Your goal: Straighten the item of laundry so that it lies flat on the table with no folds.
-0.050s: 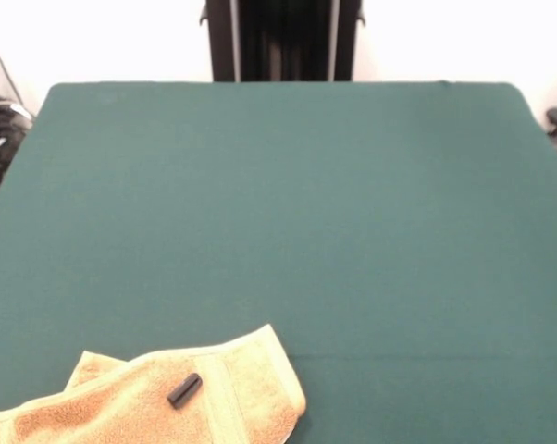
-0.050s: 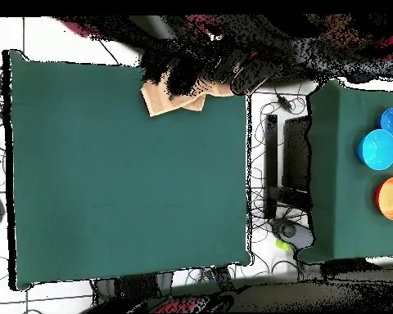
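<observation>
towel (image 1: 149, 398): golden-orange terry thing, bunched up at the near edge of the table (image 1: 288, 213) in the front view, down in the bottom-left corner. Part of it runs out of the picture, so I can't tell how much hangs past the table edge.

folds: definitely not flat. One end is doubled over itself near the ribbed band, and a corner pokes out from underneath on the far side.

black cylinder (image 1: 184, 389): small dark thing lying right on top of the towel, next to the band (no idea what it is, could be a marker cap).

gripper: not visible in either view, so I can't tell whether it's wide, narrow or holding anything. Only the pedestal (image 1: 283, 39) shows at the far side.

overhead check: towel (image 2: 177, 96) sits at the top edge of the table there, with ragged dark stuff right above it, so that corner is hard to read.

risk 1: towel is so close to the edge that a pull the wrong way could drag it off the table.

risk 2: the cylinder rides along or rolls off when the cloth gets tugged, or it gets pinched instead of the fabric.

risk 3: grabbing both layers at the doubled end just moves the fold around instead of opening it.

progress: I'd say barely started, nothing's flat yet.
</observation>
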